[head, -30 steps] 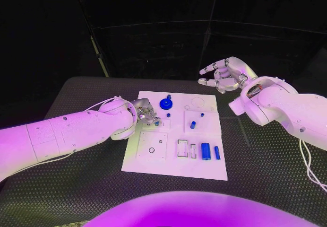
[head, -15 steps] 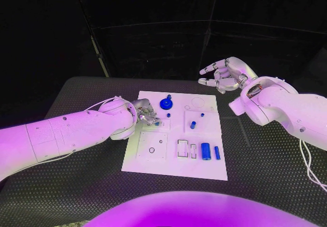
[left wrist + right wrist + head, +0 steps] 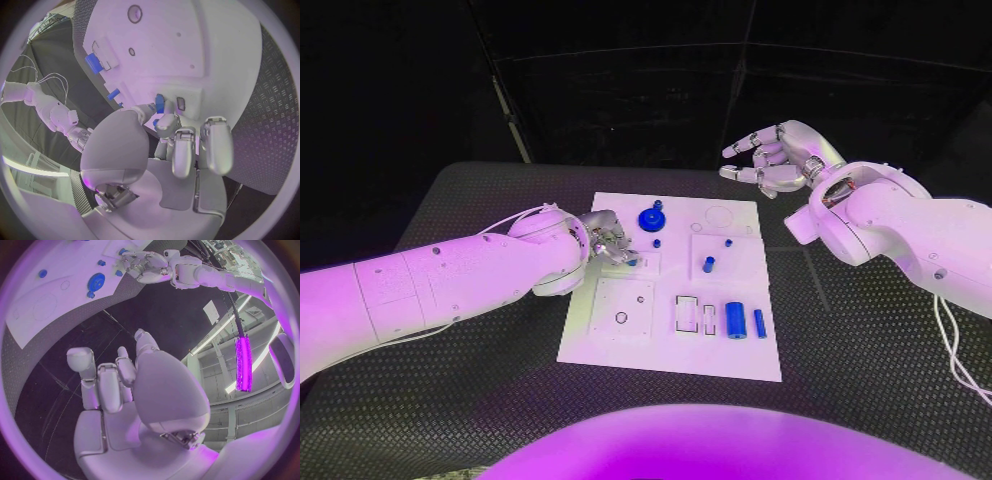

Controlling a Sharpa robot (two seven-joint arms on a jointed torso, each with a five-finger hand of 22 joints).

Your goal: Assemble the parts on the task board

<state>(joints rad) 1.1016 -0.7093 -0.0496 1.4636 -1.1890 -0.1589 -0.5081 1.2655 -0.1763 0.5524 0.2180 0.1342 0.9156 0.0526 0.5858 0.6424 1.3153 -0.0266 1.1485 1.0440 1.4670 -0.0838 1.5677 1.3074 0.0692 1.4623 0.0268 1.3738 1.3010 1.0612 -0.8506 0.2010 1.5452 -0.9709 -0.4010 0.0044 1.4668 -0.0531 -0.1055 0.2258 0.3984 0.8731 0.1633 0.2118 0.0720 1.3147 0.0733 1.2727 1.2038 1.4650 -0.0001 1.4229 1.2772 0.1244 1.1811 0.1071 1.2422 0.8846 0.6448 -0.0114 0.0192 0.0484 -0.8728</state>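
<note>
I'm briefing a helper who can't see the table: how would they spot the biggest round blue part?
Find the white task board in the middle of the black table. Along its far edge, just beyond the left hand, sits a blue disc with a small knob. The other blue parts are smaller pegs or cylinders; it alone is wide and flat.

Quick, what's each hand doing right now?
Left hand: pinches a small blue part over the task board.
Right hand: open, holding nothing.

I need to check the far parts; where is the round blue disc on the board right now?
In the head view the round blue disc sits near the far edge of the task board, left of centre, just beyond the left robot hand.
</note>
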